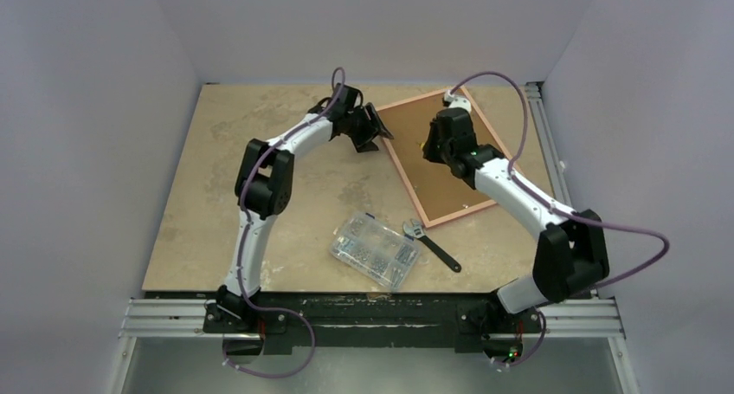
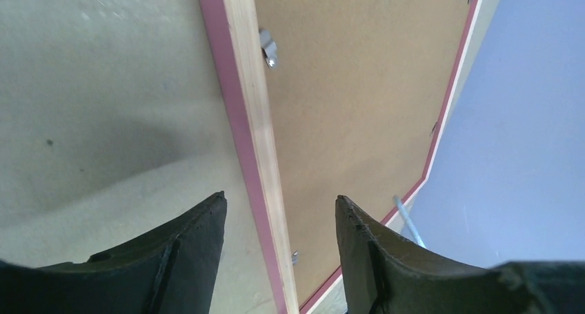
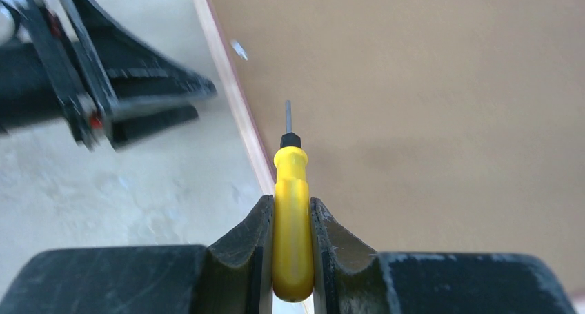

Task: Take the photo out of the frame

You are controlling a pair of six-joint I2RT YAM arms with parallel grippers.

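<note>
- Two claws in at the frame [image 1: 430, 182]: flat on the table [image 1: 260, 125], face down, brown fibreboard back upward, thin pink rail all round.
- No sight of the photo; presumably under that back, so out of reach until the board lifts.
- Left claw [image 2: 279, 207] parted wide, holding nothing, astride the frame's left rail and apparently clear of it.
- Right claw [image 3: 291, 203] clamped on a yellow screwdriver [image 3: 292, 245], tip aimed toward a small metal clip [image 3: 239, 49] just inside that same rail.
- Probably light and stiff as a whole, yet thin: best taken by the wooden rail, not the board's middle.
- Paper print inside likely limp and easily creased; worth lifting flat, by an edge.
- Clips on the frame's back in the way of the board; a few more along its other rails.
- Clear screw box [image 1: 375, 249] and wrench [image 1: 430, 244] on the near side of the frame, apart from it, no obstacle.
</note>
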